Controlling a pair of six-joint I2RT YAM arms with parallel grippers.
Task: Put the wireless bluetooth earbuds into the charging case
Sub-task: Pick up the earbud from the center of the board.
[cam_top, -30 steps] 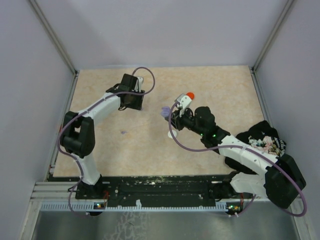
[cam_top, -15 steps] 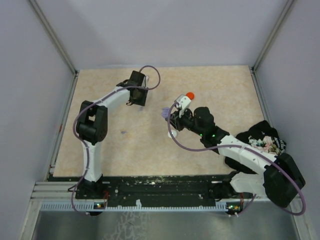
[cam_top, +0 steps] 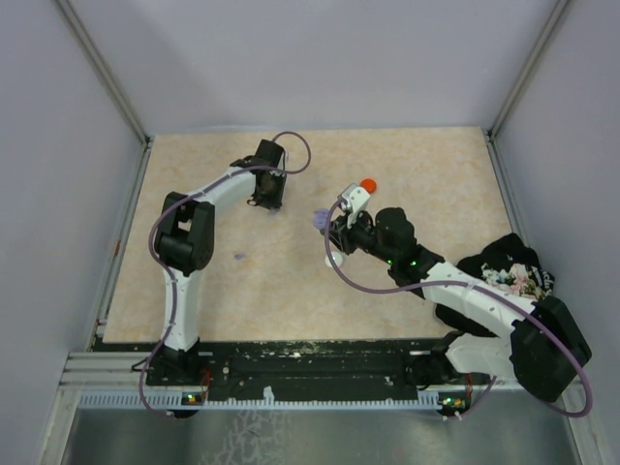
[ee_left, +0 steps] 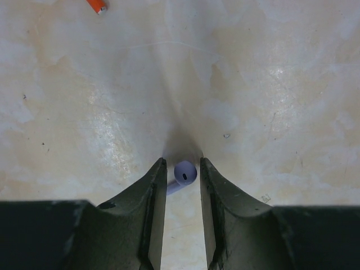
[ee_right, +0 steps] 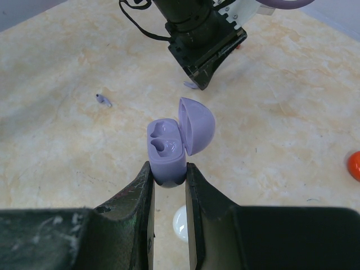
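My right gripper point(ee_right: 169, 169) is shut on the lavender charging case point(ee_right: 166, 152). It holds the case above the table with the lid open and both sockets empty; the case also shows in the top view point(cam_top: 319, 220). My left gripper point(ee_left: 181, 164) is down at the table, its fingers narrowly open on either side of a lavender earbud point(ee_left: 184, 172) that lies on the surface. In the right wrist view that earbud point(ee_right: 190, 85) peeks out at the left gripper's tips. A second lavender earbud point(ee_right: 103, 100) lies apart on the table. A red earbud point(ee_left: 97, 5) lies further out.
A white round disc point(ee_right: 181, 223) lies on the table under the right gripper. A red round disc point(cam_top: 368, 184) sits beside the right wrist. A black patterned cloth point(cam_top: 506, 269) lies at the right edge. Grey walls enclose the table.
My left arm has swung its gripper right and lowered it around the lavender earbud, and its elbow has moved forward. The right arm and case have stayed put.
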